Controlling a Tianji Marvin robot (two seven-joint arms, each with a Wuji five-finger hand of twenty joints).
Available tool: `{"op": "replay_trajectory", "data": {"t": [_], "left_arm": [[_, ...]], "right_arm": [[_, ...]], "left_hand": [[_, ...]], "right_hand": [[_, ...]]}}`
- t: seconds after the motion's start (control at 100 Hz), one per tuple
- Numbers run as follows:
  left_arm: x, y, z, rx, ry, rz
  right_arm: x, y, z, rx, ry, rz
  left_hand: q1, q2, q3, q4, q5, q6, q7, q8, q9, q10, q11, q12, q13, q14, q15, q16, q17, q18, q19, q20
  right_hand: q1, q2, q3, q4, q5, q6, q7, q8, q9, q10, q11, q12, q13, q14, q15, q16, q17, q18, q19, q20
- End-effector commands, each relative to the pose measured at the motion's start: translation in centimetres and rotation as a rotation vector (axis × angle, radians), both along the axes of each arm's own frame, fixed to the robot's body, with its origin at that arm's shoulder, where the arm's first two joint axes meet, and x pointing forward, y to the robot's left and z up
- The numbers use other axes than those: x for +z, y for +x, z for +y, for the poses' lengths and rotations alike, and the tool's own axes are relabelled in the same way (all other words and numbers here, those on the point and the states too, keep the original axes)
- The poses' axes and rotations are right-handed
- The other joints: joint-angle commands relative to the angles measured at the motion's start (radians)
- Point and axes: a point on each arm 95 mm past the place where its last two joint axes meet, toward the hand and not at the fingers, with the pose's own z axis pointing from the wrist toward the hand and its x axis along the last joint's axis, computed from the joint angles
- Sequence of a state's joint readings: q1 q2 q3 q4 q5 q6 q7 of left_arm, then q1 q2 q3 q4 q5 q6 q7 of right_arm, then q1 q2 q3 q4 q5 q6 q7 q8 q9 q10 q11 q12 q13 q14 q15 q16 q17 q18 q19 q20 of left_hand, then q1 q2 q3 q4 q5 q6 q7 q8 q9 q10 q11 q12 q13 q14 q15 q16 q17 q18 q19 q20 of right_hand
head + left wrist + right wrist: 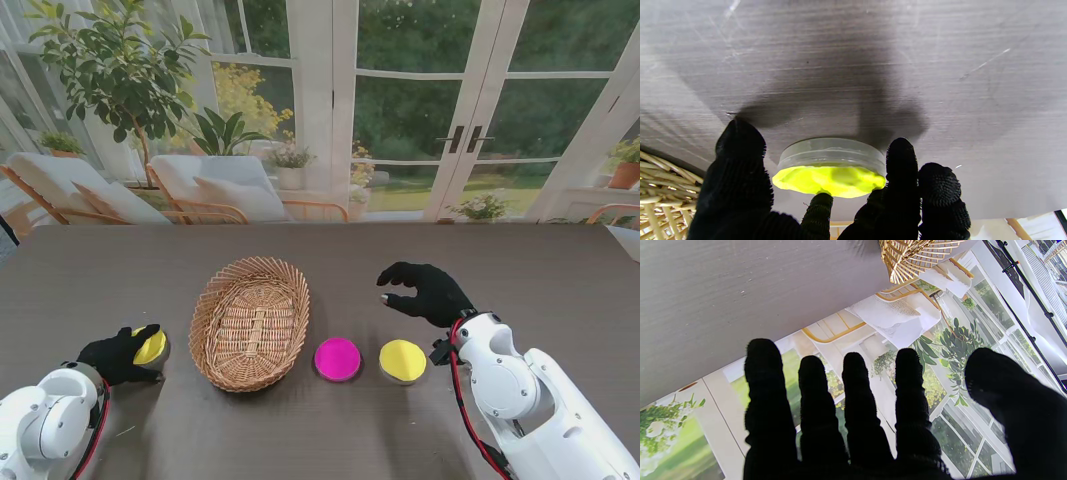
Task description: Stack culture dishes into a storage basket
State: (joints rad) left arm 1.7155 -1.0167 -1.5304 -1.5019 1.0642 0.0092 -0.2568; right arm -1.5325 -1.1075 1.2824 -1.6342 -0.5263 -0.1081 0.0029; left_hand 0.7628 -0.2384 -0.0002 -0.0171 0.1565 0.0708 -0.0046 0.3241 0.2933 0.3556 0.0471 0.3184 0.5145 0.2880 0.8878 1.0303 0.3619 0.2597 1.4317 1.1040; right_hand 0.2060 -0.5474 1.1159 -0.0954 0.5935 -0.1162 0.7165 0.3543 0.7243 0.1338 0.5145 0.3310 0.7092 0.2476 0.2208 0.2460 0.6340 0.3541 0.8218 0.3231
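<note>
Left hand point(122, 355) fingers point(902, 163) closing around yellow dish point(830, 166) resting on surface point(100, 290), just left of basket point(250, 320). Advice: squeeze rim evenly, lift level, clear wicker wall before lowering. Right hand point(425, 292) fingers apart, empty, beyond magenta dish point(338, 359) and second yellow dish point(403, 361).

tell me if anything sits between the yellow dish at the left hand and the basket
Nothing visible does. The left hand is closing on the yellow dish just left of the wicker basket, with only bare table between them. The basket looks empty.
</note>
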Motion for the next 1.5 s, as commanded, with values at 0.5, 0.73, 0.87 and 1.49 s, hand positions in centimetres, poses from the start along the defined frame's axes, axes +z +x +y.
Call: {"op": "replay_trajectory", "data": {"t": [0.5, 0.73, 0.87, 1.49], "left_arm": [[-1.7, 0.7, 0.1, -0.007, 0.018, -0.014], [-2.6, 0.7, 0.1, -0.007, 0.021, -0.018], [-2.8, 0.6, 0.0, -0.006, 0.014, -0.026], [-1.2, -0.6, 0.2, -0.015, -0.011, -0.16]], "right_arm": [[-0.5, 0.0, 0.3, 0.014, -0.002, 0.027], [-0.6, 0.0, 0.3, 0.013, 0.0, 0.029], [-0.7, 0.0, 0.3, 0.016, 0.0, 0.03], [-0.8, 0.0, 0.4, 0.018, 0.001, 0.031]], "left_hand": [[0.059, -0.128, 0.268, -0.008, 0.199, -0.072, 0.156, 0.173, 0.261, -0.038, 0.089, 0.153, 0.229, -0.099, 0.249, 0.012, 0.228, -0.017, 0.227, -0.09], [0.06, -0.173, 0.411, -0.022, 0.277, -0.085, 0.242, 0.283, 0.362, -0.061, 0.135, 0.201, 0.33, -0.14, 0.313, -0.008, 0.324, -0.036, 0.308, -0.172], [0.059, -0.18, 0.447, -0.029, 0.311, -0.081, 0.301, 0.327, 0.395, -0.064, 0.17, 0.248, 0.358, -0.158, 0.347, -0.011, 0.351, -0.045, 0.338, -0.21], [0.07, -0.215, 0.556, -0.042, 0.307, -0.066, 0.498, 0.419, 0.487, -0.045, 0.254, 0.342, 0.509, -0.24, 0.464, -0.034, 0.49, -0.081, 0.468, -0.352]], "right_hand": [[-0.012, -0.004, -0.05, -0.002, -0.018, -0.018, -0.012, -0.012, -0.03, -0.008, -0.024, -0.003, 0.002, -0.004, -0.001, 0.013, -0.293, -0.004, -0.021, 0.011], [-0.013, -0.003, -0.049, -0.001, -0.017, -0.018, -0.011, -0.011, -0.031, -0.009, -0.024, -0.003, 0.003, -0.005, -0.001, 0.013, -0.293, -0.003, -0.022, 0.011], [-0.012, -0.003, -0.05, -0.001, -0.017, -0.018, -0.011, -0.011, -0.03, -0.007, -0.024, -0.003, 0.004, -0.004, -0.001, 0.013, -0.293, -0.004, -0.022, 0.012], [-0.013, 0.0, -0.048, -0.001, -0.016, -0.017, -0.011, -0.011, -0.031, -0.007, -0.024, -0.003, 0.005, -0.005, 0.0, 0.013, -0.293, -0.004, -0.023, 0.013]]}}
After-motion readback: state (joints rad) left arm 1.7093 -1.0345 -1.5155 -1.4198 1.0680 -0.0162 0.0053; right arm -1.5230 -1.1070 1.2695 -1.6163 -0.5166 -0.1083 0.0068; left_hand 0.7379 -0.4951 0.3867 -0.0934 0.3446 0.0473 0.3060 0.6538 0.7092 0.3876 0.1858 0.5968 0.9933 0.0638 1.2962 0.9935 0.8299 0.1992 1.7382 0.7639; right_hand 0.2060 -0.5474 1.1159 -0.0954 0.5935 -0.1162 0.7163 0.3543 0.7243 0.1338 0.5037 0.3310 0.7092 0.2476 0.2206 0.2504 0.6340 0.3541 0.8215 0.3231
